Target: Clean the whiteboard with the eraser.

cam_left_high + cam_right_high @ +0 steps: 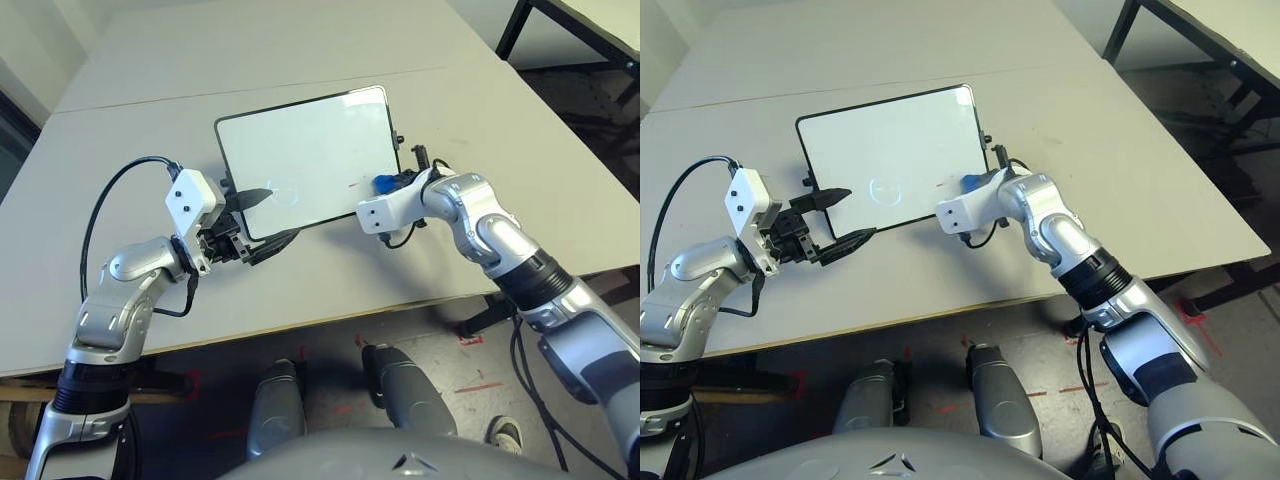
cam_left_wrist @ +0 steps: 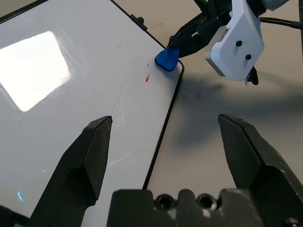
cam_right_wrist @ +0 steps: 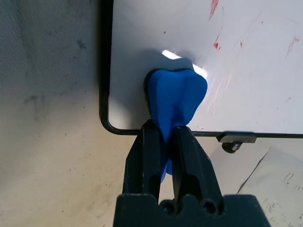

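Note:
The whiteboard (image 1: pixel 310 150) lies flat on the grey table, glossy white with a thin black frame. Small red marker strokes (image 3: pixel 215 45) remain near its right end. My right gripper (image 3: pixel 163 126) is shut on the blue eraser (image 3: pixel 175 97), which is pressed onto the board just inside the near right corner (image 1: pixel 384 184). My left gripper (image 1: pixel 270 218) is open at the board's near left corner. In the left wrist view one finger (image 2: pixel 90 151) hangs over the white surface and the other finger (image 2: pixel 246 151) over the table, with the board's edge between them.
A black knob (image 3: pixel 232 147) sticks out of the board's frame by the eraser. A black cable (image 1: pixel 110 195) loops from my left wrist. A black table frame (image 1: pixel 520 25) stands at the far right. The table's near edge (image 1: pixel 330 320) drops to the floor.

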Available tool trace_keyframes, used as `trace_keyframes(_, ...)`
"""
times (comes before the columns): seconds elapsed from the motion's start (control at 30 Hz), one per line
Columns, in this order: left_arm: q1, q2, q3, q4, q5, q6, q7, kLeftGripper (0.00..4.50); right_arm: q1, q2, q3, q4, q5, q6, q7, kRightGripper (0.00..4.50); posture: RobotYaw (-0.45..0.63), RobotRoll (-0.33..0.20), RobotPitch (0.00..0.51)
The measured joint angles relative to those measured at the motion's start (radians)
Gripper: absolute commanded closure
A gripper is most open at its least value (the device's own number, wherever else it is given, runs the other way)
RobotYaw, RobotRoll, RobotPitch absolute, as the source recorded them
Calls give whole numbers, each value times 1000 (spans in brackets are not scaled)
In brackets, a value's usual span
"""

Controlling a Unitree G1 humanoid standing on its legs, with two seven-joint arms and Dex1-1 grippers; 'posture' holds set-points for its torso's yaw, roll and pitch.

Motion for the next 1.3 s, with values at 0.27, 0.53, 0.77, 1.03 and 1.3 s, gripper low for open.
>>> trace_keyframes(0.27, 10, -6, 0, 0, 1, 0, 4, 0, -11, 22, 7, -5, 0, 0, 8, 4376, -58, 0, 151)
trace_keyframes(0.53, 15, -9, 0, 0, 2, -3, 4, 0, -40, 61, 20, 11, 0, -3, 0, 4376, -48, 0, 147)
trace_keyframes(0.77, 35, -8, 4, 0, 3, -12, 6, 0, -44, 64, 20, 9, 0, -12, 0, 4376, -40, 0, 146)
trace_keyframes(1.03, 47, -7, 13, 0, 3, -13, 18, 0, -52, 90, 32, 4, 2, -43, -3, 4376, -27, 0, 147)
trace_keyframes(1.3, 67, -6, 15, -5, 3, -14, 26, 0, -53, 114, 51, -5, 10, -83, -6, 4376, -21, 0, 153)
